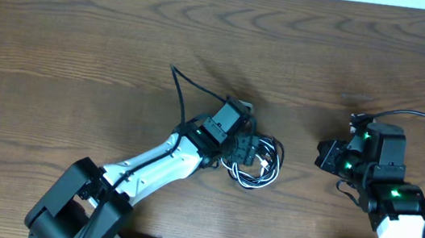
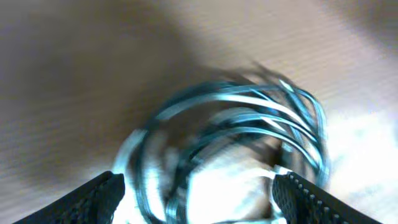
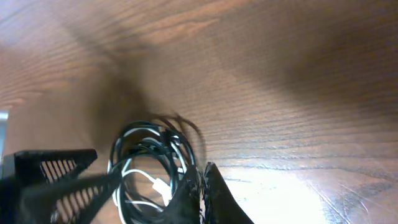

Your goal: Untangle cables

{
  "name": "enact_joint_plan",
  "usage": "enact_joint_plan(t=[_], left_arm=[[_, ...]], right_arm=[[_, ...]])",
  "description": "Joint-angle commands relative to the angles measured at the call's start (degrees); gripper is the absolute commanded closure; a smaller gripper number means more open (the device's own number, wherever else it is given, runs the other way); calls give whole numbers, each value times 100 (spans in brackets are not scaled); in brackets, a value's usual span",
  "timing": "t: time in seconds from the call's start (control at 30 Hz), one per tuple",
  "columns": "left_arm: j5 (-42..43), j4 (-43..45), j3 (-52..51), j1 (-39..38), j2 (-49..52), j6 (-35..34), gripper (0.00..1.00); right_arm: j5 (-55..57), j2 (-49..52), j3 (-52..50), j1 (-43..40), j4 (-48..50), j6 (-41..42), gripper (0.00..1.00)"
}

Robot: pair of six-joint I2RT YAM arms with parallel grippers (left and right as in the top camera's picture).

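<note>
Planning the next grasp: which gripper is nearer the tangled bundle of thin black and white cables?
Left. The left gripper hangs open over the cable bundle, a finger on either side; the right gripper sits shut to its right, apart from it.

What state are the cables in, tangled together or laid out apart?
Tangled together: the black and white cables lie as one bundle of overlapping loops on the table, seen in the overhead and both wrist views.

The cables (image 1: 258,167), thin black and white cords, are being shown lying in one tangled bundle of overlapping loops near the middle of the bench (image 1: 83,46), a small white plug (image 3: 163,185) sitting among them.
</note>
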Motion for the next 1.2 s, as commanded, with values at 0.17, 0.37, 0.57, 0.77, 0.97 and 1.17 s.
enact_joint_plan(t=[0.17,0.37,0.57,0.77,0.97,1.17], left_arm=[[345,-385,-48,-409,70,407,18],[-466,-815,-46,-468,70,409,18],[-1279,-935,-48,-468,72,409,18],[-1585,-811,-48,-468,258,457,18],[-1506,-214,-46,-468,748,490,19],[-1467,44,-46,-468,767,466,43]], right_arm=[[146,120,94,-24,81,-2,99],[144,120,94,-24,140,-2,99],[142,120,94,-24,140,-2,99],[111,120,94,-24,140,0,99],[87,116,94,-24,138,0,99],[81,116,94,-24,144,-2,98]])
